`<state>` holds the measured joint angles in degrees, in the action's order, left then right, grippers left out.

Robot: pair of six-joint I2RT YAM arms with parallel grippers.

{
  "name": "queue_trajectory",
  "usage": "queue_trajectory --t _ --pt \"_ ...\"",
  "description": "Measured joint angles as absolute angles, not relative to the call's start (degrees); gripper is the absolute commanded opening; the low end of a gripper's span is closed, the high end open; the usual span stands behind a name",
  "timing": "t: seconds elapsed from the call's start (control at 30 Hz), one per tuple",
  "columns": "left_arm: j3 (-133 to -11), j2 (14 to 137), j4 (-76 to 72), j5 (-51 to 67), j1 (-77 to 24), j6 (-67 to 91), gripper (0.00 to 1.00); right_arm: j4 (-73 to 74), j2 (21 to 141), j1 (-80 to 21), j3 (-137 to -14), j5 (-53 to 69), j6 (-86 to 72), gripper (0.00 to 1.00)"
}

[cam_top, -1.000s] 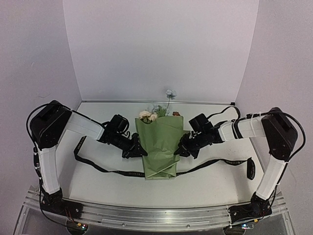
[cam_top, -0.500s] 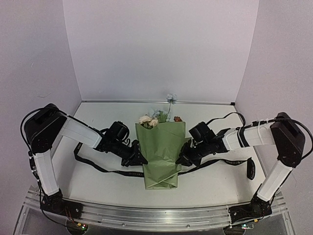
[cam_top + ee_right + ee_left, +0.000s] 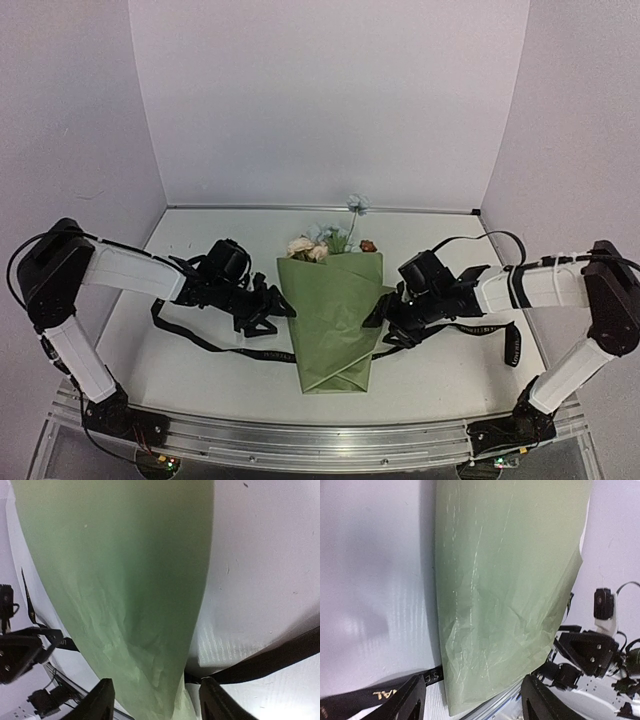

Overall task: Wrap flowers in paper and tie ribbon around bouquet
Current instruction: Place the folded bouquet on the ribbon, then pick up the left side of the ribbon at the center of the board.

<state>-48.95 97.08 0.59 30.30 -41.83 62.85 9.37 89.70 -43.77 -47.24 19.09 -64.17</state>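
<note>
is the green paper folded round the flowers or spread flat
Folded: the paper forms a cone with the flowers poking out its top.

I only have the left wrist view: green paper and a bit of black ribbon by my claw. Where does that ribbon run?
Observer: In the top view the ribbon passes under the bouquet near its narrow end and comes out on the table to the right.
Operator: Any blooms showing?
Observer: Yes, the flowers stick out above the wide far end.
Operator: And the other claw?
Observer: The right wrist view shows the right claw open, with its fingers apart and the bouquet in the gap between them.
</note>
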Motion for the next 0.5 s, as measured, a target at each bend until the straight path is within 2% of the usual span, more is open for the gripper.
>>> queue_trajectory --t 0.17,0.23,0.5 --pt "-48.9 86.4 10.1 19.7 -39.7 63.1 0.78 16.3 83.6 -43.8 -47.2 14.3 -59.5 0.92" --pt "-48.8 82.4 14.2 14.5 -38.5 64.1 0.78 19.4 80.8 -43.8 -47.2 11.1 -57.4 0.97" --pt "-44.9 67.8 32.1 -5.9 -35.0 71.7 0.75 27.3 72.5 -43.8 -46.1 -1.1 -52.0 0.98"
